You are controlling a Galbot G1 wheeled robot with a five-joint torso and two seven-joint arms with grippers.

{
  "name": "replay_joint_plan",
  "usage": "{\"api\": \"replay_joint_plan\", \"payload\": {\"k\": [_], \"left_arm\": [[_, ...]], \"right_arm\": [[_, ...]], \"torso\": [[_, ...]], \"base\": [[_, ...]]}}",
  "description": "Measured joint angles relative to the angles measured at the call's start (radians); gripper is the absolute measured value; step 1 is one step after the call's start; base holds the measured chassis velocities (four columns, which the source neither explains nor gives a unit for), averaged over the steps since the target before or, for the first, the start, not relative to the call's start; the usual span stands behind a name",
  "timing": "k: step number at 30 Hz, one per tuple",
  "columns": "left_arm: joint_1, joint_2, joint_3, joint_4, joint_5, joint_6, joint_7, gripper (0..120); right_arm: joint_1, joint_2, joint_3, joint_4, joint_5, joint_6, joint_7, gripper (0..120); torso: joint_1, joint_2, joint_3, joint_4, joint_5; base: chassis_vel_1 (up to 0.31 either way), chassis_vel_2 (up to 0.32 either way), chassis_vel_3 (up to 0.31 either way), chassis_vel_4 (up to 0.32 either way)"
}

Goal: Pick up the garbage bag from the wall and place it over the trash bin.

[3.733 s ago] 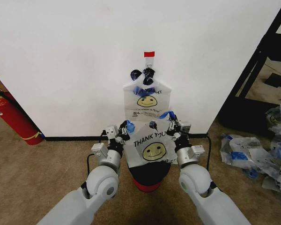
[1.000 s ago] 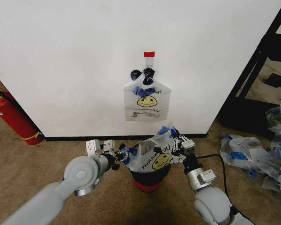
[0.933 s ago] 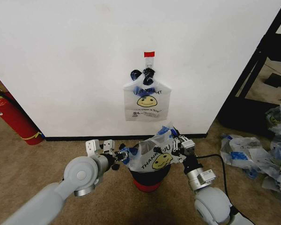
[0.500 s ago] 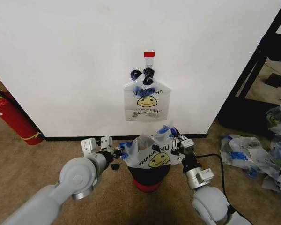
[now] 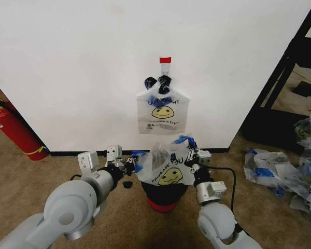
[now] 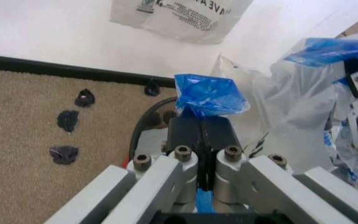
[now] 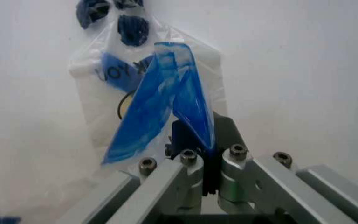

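Note:
The garbage bag point(image 5: 164, 167), whitish with a yellow smiley, is stretched open over the trash bin point(image 5: 166, 196), a black mesh bin with a red base. My left gripper point(image 5: 134, 165) is shut on the bag's left blue-taped handle point(image 6: 208, 95). In the left wrist view the gripper point(image 6: 203, 125) sits just above the bin's rim point(image 6: 143, 129). My right gripper point(image 5: 192, 157) is shut on the other blue-taped handle point(image 7: 169, 95), seen close in the right wrist view at the gripper point(image 7: 197, 136). The bag hides most of the bin's mouth.
A second smiley bag point(image 5: 162, 111) hangs on the white wall from a white clip. A red fire extinguisher point(image 5: 14, 128) stands at the left. Bunched bags point(image 5: 287, 171) lie on the carpet at the right, beside a black shelf point(image 5: 287, 72). Small dark scraps point(image 6: 67, 121) dot the floor.
Both grippers carried the bag back, away from the wall, from hanging in front of the bin to draping over it. The left arm swung outward, then drew farther from the bin.

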Motion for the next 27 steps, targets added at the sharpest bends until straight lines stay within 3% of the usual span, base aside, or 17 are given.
{"api": "replay_joint_plan", "payload": {"k": [4, 13, 20, 22, 27], "left_arm": [[0.021, -0.053, 0.043, 0.049, 0.059, -0.012, 0.012, 0], [0.006, -0.063, 0.053, 0.087, 0.098, -0.024, 0.045, 0], [0.014, -0.067, 0.066, 0.098, 0.137, -0.027, 0.067, 0], [0.014, -0.067, 0.067, 0.098, 0.141, -0.028, 0.070, 0], [0.014, -0.065, 0.078, 0.098, 0.165, -0.031, 0.082, 0]], "right_arm": [[-0.019, -0.028, 0.024, -0.015, -0.020, -0.004, -0.009, 0], [-0.155, -0.126, 0.117, 0.097, -0.005, 0.013, -0.143, 3], [-0.418, -0.226, 0.325, 0.240, 0.042, 0.082, -0.291, 27], [-0.448, -0.231, 0.341, 0.254, 0.048, 0.089, -0.301, 29], [-0.557, -0.248, 0.393, 0.350, 0.161, 0.099, -0.349, 50]], "torso": [[0.000, 0.000, 0.000, -0.0002, -0.0004], [0.000, 0.000, 0.000, -0.0001, 0.0000], [0.000, 0.000, 0.000, -0.0004, 0.0000], [0.000, 0.000, 0.000, -0.0005, -0.0002], [0.000, 0.000, 0.000, -0.0001, -0.0001]], "base": [[0.000, 0.000, 0.000, 0.000], [0.000, 0.000, 0.000, 0.000], [0.000, 0.000, 0.000, 0.000], [0.000, 0.000, 0.000, 0.000], [0.000, 0.000, 0.000, 0.000]]}}
